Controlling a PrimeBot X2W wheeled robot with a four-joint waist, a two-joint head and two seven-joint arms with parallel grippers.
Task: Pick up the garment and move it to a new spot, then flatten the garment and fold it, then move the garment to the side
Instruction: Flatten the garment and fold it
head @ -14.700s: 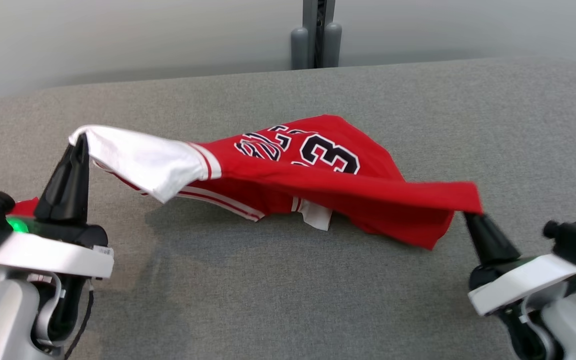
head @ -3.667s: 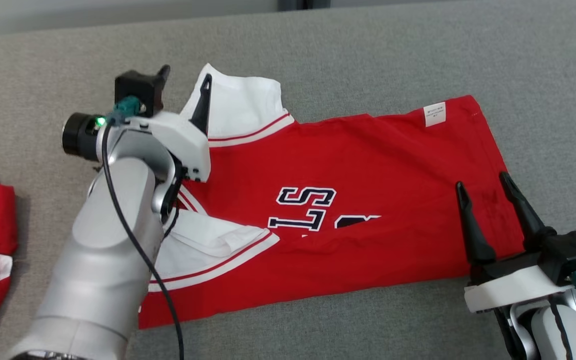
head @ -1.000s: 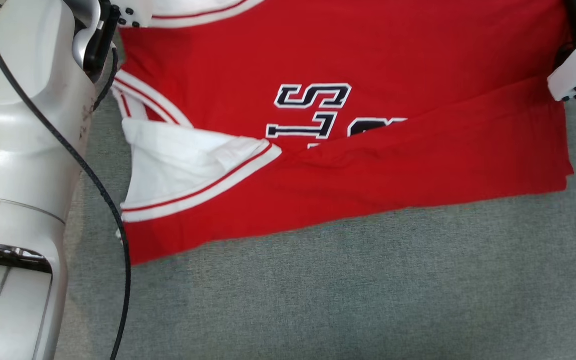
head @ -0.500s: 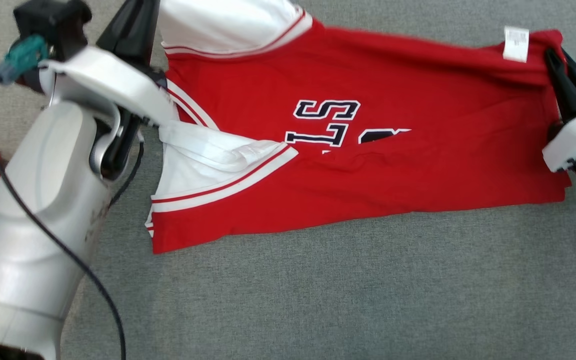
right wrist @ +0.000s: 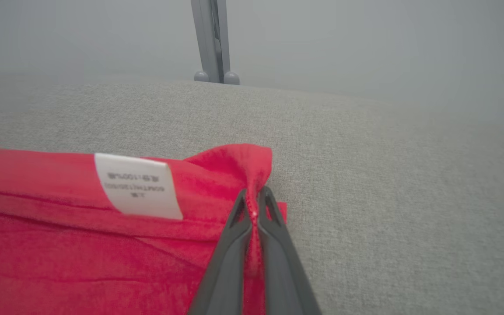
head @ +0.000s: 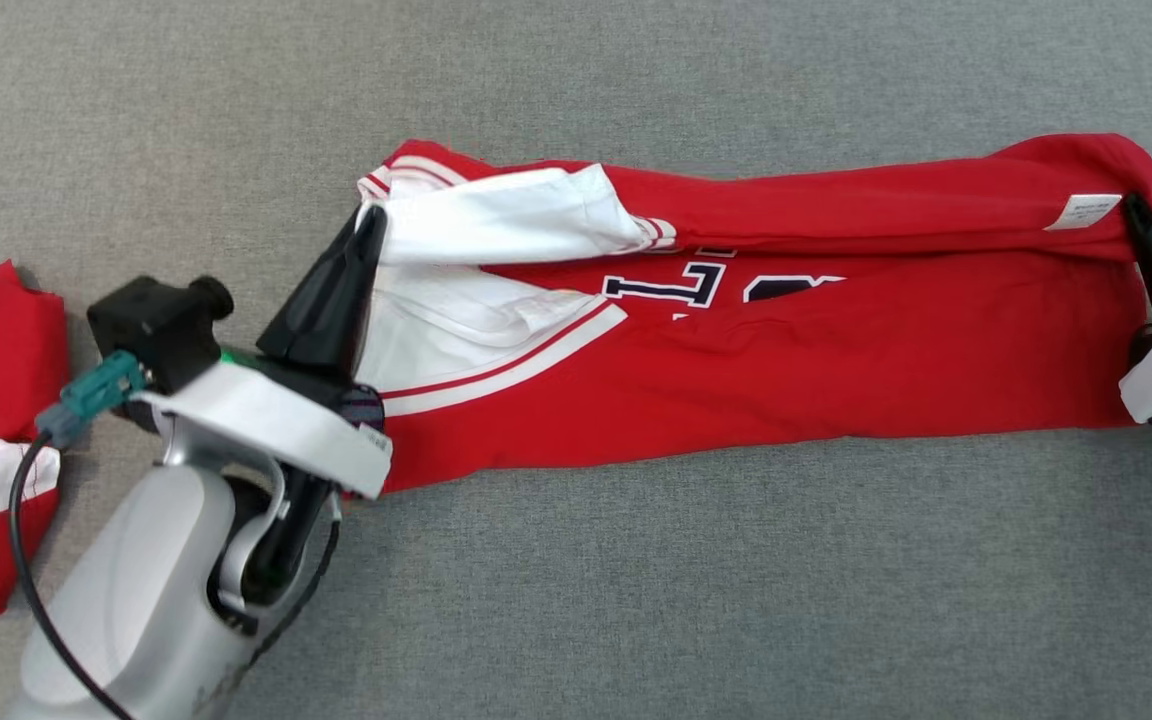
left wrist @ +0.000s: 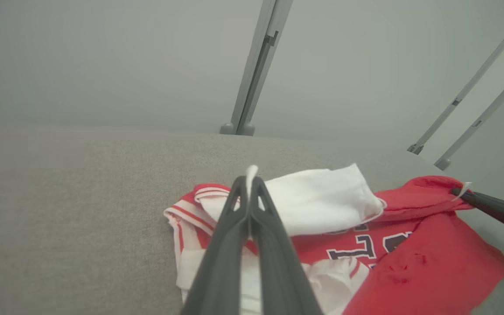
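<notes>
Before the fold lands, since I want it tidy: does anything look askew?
Yes. The lower white sleeve lies crumpled and half folded back on the jersey by the left gripper, so that end likely won't fold flat.

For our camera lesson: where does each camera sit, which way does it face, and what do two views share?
Head view: on the head, facing down at the red fabric jersey on grey cloth; left gripper, forearm, right gripper.
Left wrist view: on that wrist, along its gripper, over the jersey.
Right wrist view: on that wrist, along its gripper, past a white rectangular label.
Shared: the label, head and right wrist.
</notes>
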